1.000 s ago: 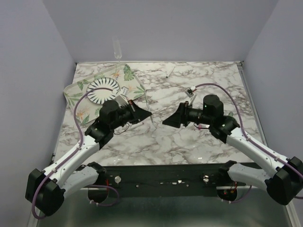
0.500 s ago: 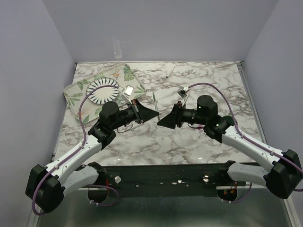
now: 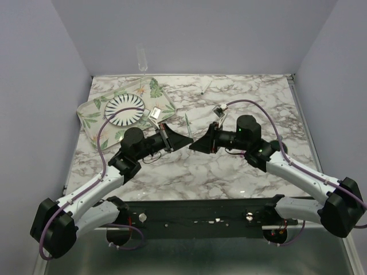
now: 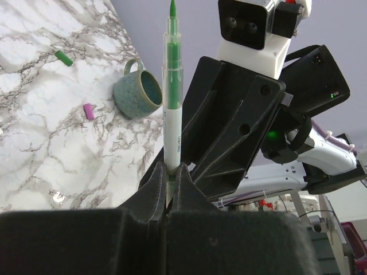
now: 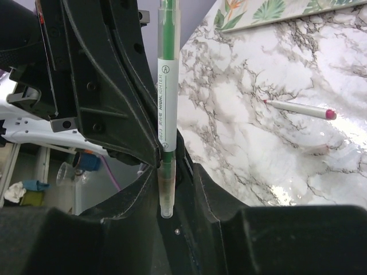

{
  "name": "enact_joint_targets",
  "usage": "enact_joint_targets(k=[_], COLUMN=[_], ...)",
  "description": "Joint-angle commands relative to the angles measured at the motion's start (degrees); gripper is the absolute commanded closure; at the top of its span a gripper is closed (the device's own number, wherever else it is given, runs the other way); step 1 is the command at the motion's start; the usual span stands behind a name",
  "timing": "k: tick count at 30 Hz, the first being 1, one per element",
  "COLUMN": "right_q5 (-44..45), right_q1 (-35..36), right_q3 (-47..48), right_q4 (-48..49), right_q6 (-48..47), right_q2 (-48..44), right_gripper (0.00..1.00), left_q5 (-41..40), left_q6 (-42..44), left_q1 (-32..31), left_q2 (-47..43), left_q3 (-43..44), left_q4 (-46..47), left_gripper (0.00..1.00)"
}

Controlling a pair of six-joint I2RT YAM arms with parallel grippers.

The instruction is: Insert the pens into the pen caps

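Observation:
A white-barrelled green pen stands upright out of my left gripper, which is shut on its lower barrel, green tip upward. In the top view both grippers meet tip to tip at mid-table, left gripper facing right gripper, the pen rising between them. My right gripper is open around the pen's clear end; one finger touches it and a gap shows on the other side. A second pen with a pink end lies on the marble. A green cap and a pink cap lie loose beside a mug.
A teal mug stands near the caps. At the back left a floral tray carries a striped plate. A clear tube stands against the back wall. A white pen lies at the far middle.
My right gripper has swung left to meet the left one and its jaws have narrowed around the pen's end. The left gripper has shifted slightly right, still holding the pen.

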Motion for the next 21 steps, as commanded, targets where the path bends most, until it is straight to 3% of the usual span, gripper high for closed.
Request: enact_joint_targets(k=[1, 4, 5, 6, 8, 9, 10, 12, 13, 16, 21], right_q5=[0.1, -0.6, -0.8, -1.2, -1.9, -1.8, -0.8, 1.2, 3.8, 8.9, 22.4], right_q1=[0.6, 0.7, 0.7, 0.7, 0.7, 0.7, 0.7, 0.6, 0.7, 0.7, 0.7], right_q3=[0.3, 0.0, -0.1, -0.1, -0.5, -0.9, -1.3, -2.2, -2.6, -3.7, -3.6], right_q4=[2.3, 3.1, 3.1, 3.3, 3.5, 3.8, 4.0, 2.6, 2.0, -1.9, -10.9], right_q6=[0.7, 0.5, 0.5, 0.8, 1.1, 1.5, 1.7, 1.5, 1.4, 0.7, -0.3], right_q2=[0.1, -0.3, -0.3, -0.3, -0.4, -0.6, -1.6, -2.9, -4.7, -7.9, -15.0], right_gripper=[0.62, 0.77, 0.92, 0.99, 0.99, 0.99, 0.99, 0.99, 0.99, 0.99, 0.99], left_q5=[0.1, 0.5, 0.4, 0.3, -0.1, -0.2, -1.5, -4.4, -7.5, -11.7, -23.3], left_q6=[-0.2, -0.3, -0.3, -0.3, 0.3, 0.6, 1.0, 2.6, 3.0, 5.3, 7.0], left_q1=[-0.4, -0.4, -0.3, -0.4, -0.4, -0.4, -0.4, -0.4, -0.4, -0.4, -0.3], left_q2=[-0.7, -0.4, -0.5, -0.6, -0.7, -0.8, -0.7, -0.7, -0.8, -1.1, -1.6], left_q3=[0.1, 0.4, 0.2, 0.2, 0.5, 0.9, 2.1, 4.0, 6.1, 9.1, 10.9], left_q4=[2.2, 2.2, 2.2, 2.2, 1.3, 0.2, -3.0, -8.8, -15.4, -25.3, -36.8], left_gripper=[1.00, 1.00, 1.00, 1.00, 1.00, 0.95, 0.68, 0.33, 0.11, 0.03, 0.05])
